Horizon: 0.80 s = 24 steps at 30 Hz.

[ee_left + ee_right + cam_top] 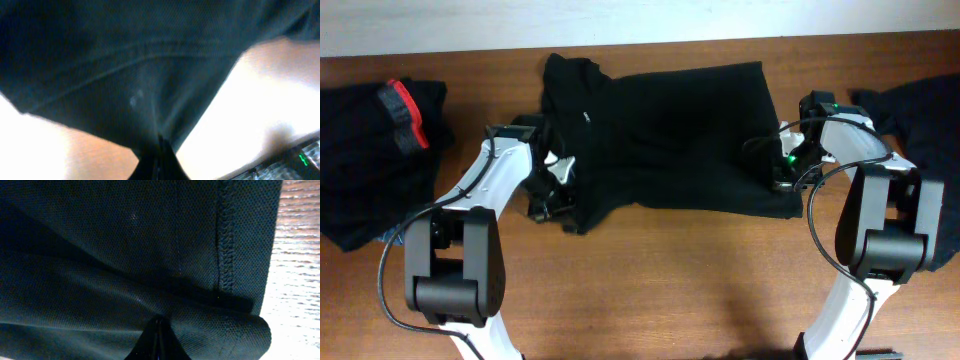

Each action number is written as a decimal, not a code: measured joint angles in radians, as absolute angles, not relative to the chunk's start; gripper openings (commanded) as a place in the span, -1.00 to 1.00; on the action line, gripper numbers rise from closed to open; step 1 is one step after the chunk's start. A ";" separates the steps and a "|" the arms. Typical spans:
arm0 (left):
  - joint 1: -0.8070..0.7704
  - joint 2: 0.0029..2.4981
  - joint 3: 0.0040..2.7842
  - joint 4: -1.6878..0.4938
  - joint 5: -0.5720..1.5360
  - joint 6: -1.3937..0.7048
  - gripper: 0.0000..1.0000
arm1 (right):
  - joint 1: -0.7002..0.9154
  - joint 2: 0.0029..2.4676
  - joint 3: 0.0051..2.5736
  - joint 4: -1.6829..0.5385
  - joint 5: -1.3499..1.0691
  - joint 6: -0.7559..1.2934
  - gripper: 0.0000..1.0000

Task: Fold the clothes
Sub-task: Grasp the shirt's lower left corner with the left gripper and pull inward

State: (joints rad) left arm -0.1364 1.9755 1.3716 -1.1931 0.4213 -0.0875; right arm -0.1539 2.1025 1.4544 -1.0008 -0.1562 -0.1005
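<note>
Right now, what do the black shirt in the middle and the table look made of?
The shirt looks like a matte knit fabric, possibly synthetic mesh: fine dotted weave, stitched hem. The table looks like wood or wood veneer, with brown grain lines.

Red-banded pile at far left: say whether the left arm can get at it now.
Probably, once freed: the left gripper is shut on the spread shirt, but only bare table lies between it and the red-banded pile.
</note>
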 measured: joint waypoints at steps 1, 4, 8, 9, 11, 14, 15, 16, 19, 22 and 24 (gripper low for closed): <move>-0.137 1.975 1.371 -1.248 0.428 -0.086 -0.99 | -0.154 2.103 1.455 -1.001 -0.156 -0.101 -0.92; -0.138 1.975 1.369 -1.369 0.424 -0.076 -0.99 | -0.154 2.103 1.454 -1.001 -0.156 -0.100 -0.92; -0.138 1.975 1.369 -1.417 0.389 -0.072 -0.65 | -0.154 2.103 1.455 -1.001 -0.156 -0.101 -0.92; -0.138 1.975 1.369 -1.414 0.381 -0.068 -0.46 | -0.154 2.103 1.454 -1.001 -0.156 -0.101 -0.92; -0.138 1.975 1.369 -1.403 0.369 -0.064 -0.21 | -0.154 2.103 1.454 -1.001 -0.156 -0.100 -0.92; -0.138 1.975 1.369 -1.384 0.358 -0.060 -0.02 | -0.154 2.103 1.455 -1.001 -0.156 -0.101 -0.92; -0.138 1.975 1.369 -1.377 0.358 -0.064 -0.01 | -0.154 2.103 1.455 -1.001 -0.156 -0.101 -0.92; -0.138 1.975 1.369 -1.372 0.358 -0.064 -0.02 | -0.154 2.103 1.455 -1.002 -0.156 -0.101 -0.92; -0.138 1.975 1.369 -1.365 0.357 -0.064 -0.01 | -0.154 2.106 1.462 -1.050 -0.142 -0.100 -0.92; -0.138 1.975 1.369 -1.353 0.349 -0.064 -0.01 | -0.158 2.121 1.484 -1.128 -0.117 -0.101 -0.92; -0.138 1.975 1.369 -1.322 0.307 -0.065 -0.01 | -0.162 2.126 1.515 -1.173 -0.101 -0.100 -0.92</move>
State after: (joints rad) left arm -0.1375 1.9755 1.3689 -1.3224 0.3069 -0.0650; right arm -0.1616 2.1262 1.5146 -1.1728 -0.1013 -0.1001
